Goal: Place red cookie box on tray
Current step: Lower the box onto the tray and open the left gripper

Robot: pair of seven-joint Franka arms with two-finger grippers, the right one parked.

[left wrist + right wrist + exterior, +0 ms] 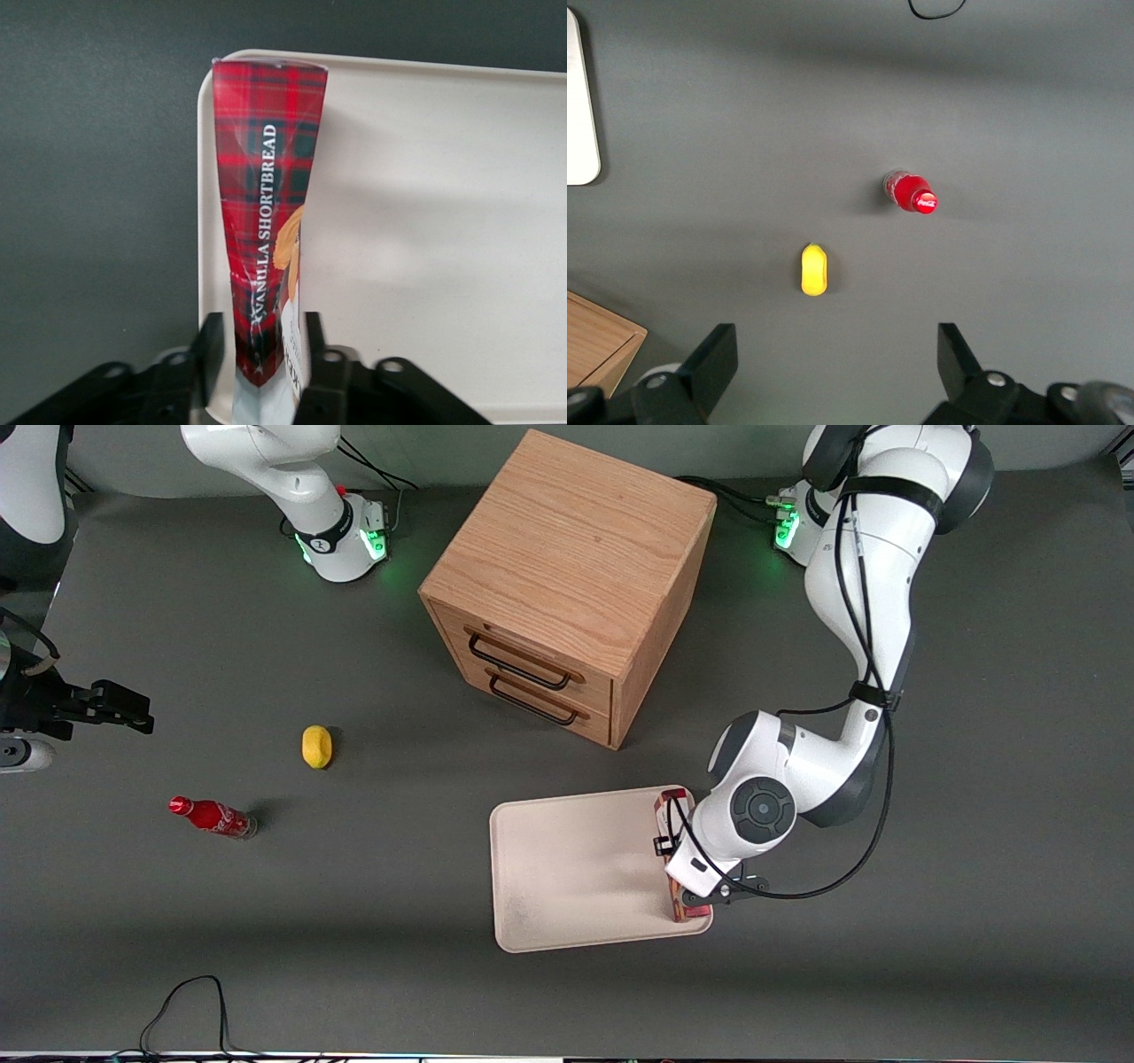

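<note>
Red cookie box point(266, 221) stands on its narrow edge, tartan side with "VANILLA SHORTBREAD" lettering facing the wrist camera, clamped between the two black fingers point(211, 350) of the left gripper point(259, 354). Fingers closed onto both flat faces at one end of the box; the rest of the box sticks out from the gripper.

Front view: box point(664, 824) seen edge-on, sits over the tray point(567, 868) right along the rim at the working arm's end, about 3 o'clock from tray centre. Whether the box bottom touches the tray surface, cannot tell. Gripper point(700, 899) and wrist are above the box, covering most of it.

Wooden drawer cabinet point(567, 584) at 12 o'clock from the tray, farther from the front camera. Yellow lemon-like object point(316, 746) and small red cola bottle point(213, 817) lie toward the parked arm's end, roughly 9–10 o'clock from the tray, well apart from it.
</note>
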